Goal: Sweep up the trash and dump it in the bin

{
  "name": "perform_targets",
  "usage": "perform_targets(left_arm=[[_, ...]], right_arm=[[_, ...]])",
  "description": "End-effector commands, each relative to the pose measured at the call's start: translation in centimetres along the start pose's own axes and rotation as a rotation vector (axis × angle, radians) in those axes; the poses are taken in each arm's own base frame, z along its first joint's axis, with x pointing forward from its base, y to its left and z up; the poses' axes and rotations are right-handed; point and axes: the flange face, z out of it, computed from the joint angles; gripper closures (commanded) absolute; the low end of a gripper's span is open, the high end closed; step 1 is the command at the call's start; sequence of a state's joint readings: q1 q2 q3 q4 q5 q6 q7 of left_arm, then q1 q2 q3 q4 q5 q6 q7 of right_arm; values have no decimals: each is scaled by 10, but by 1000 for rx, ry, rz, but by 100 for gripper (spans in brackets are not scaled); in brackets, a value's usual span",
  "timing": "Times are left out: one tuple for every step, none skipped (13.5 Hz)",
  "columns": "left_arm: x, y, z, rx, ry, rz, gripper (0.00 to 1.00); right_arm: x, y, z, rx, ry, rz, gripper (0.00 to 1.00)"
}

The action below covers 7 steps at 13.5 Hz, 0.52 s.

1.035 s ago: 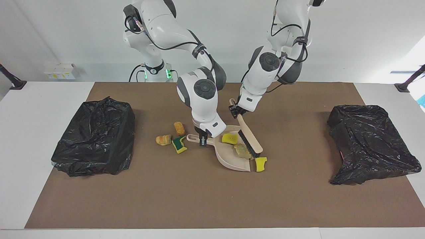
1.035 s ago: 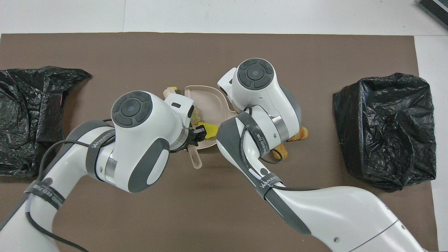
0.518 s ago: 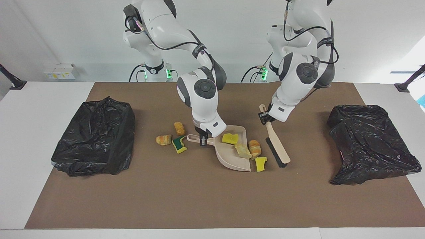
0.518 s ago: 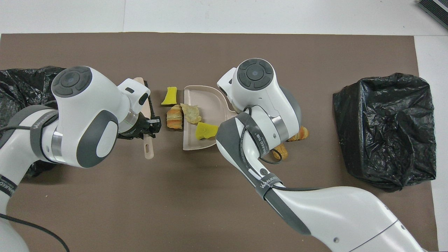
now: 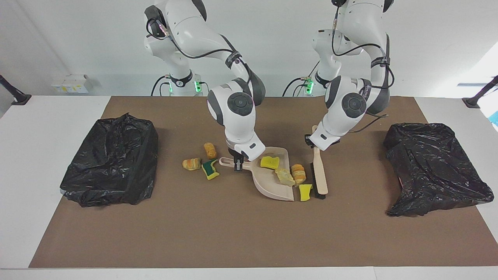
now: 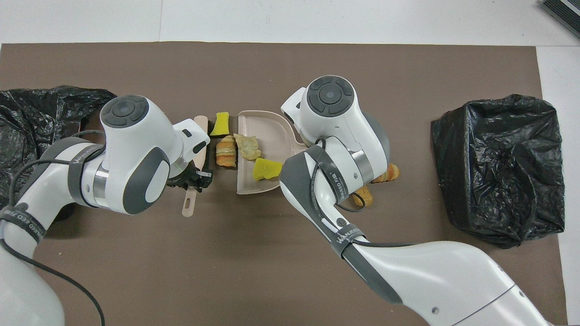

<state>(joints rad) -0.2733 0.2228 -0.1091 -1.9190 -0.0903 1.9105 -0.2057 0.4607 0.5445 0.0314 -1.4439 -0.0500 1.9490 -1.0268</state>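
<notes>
Left end effector [image 5: 316, 142] clamped on brush [image 5: 320, 175] (long axis running away from robots), bristles beside trash [image 5: 298, 173].

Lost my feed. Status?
Left gripper shut on brush; right gripper shut on dustpan. Two chunks in pan, five outside. Nothing blocking.

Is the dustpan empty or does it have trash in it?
Not empty. The dustpan lies flat with a yellow chunk inside and a beige chunk at its mouth. The orange-striped chunk lies just outside.
</notes>
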Motion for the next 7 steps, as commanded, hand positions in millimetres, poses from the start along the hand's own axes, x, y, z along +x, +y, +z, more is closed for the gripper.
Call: perform_targets(left_arm=[[-26,44,3,48,-5,108,100],[-35,67,3,54,-3,146,100],[-43,85,2,57,-3,172,100],[-48,97,3,62,-4,192,100],[-54,106,3,65,-2,208,100],[-57,109,3,67,-4,213,100],[-56,105,2,66,-5,205,100]], right_arm=[[-3,-5,-4,-10,30,3,100],[-3,-5,-4,-10,30,3,100],[-3,-5,-4,-10,30,3,100],[-3,-5,-4,-10,30,3,100],[-3,-5,-4,-10,30,5,100],[-3,-5,-4,-10,30,5,100],[-3,-5,-4,-10,30,5,100]])
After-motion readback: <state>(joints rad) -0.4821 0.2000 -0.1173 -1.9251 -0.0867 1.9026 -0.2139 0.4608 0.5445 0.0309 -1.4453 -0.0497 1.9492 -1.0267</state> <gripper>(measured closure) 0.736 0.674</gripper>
